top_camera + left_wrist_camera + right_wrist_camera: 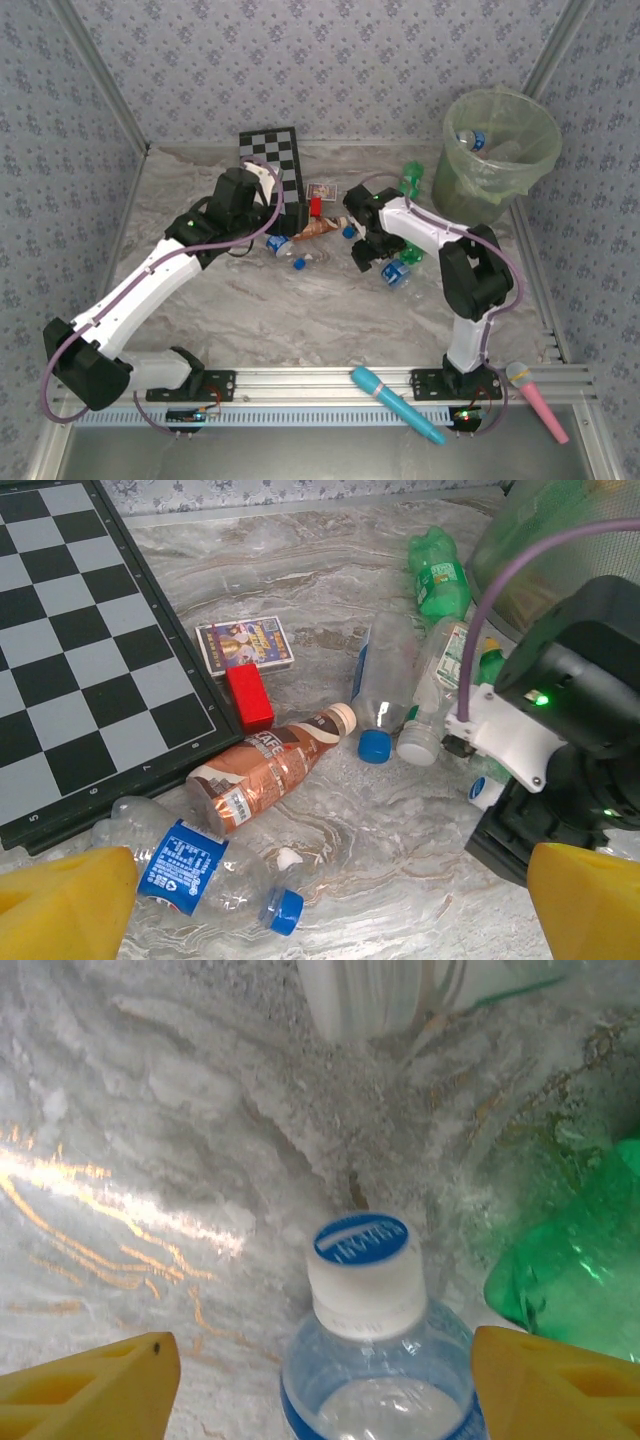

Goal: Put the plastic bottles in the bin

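**Across the surface, most bottles are left to bin**

Over in the far right corner, the bin point(470, 190) holds at least one clear bottle with a blue cap point(472, 140). There may be more behind the hazy bag, but I cannot count them. The rest lie on the surface point(300, 320) between the two arms: a brown bottle point(265, 770), a blue-labelled clear bottle point(200, 865) just beside it, another clear one point(385, 680), and green bottles point(438, 575) nearer the bin. The right hand point(325, 1380) is spread, its fingers either side of a white-capped bottle point(362, 1290) but not closed on it. The left hand point(330, 895) hangs open above the clutter, holding nothing. By my reckoning the job is barely begun.
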Tool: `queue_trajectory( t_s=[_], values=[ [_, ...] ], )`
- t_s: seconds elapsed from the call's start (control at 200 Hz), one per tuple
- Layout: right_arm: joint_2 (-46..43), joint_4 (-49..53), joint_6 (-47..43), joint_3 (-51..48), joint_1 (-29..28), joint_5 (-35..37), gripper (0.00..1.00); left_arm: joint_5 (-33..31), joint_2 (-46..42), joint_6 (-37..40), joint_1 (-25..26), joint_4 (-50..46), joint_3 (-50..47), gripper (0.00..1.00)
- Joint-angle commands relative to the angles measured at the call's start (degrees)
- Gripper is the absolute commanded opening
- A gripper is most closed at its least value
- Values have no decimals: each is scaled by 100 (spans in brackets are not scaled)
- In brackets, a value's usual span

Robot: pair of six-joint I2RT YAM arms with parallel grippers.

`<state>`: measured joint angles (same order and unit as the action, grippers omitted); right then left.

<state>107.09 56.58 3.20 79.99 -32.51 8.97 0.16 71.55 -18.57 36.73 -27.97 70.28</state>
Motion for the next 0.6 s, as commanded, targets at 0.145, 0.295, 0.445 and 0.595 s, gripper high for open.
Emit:
queue_trajectory(
  t_s=[0.145,0.295,0.445,0.595],
  values=[
    [524,-145,-534,350,-21,314,64,-104,-245,-37,-43,-122,-32,100],
    [633,-213,-653,334,-13,434,60,-138,-324,-51,-43,-145,-49,100],
    [664,-252,-874,292,-11,518,59,-148,-363,-50,-43,-160,-58,100],
    [473,-307,-1061,123,-44,544,65,-144,-392,-51,-43,-169,-63,100]
  ],
)
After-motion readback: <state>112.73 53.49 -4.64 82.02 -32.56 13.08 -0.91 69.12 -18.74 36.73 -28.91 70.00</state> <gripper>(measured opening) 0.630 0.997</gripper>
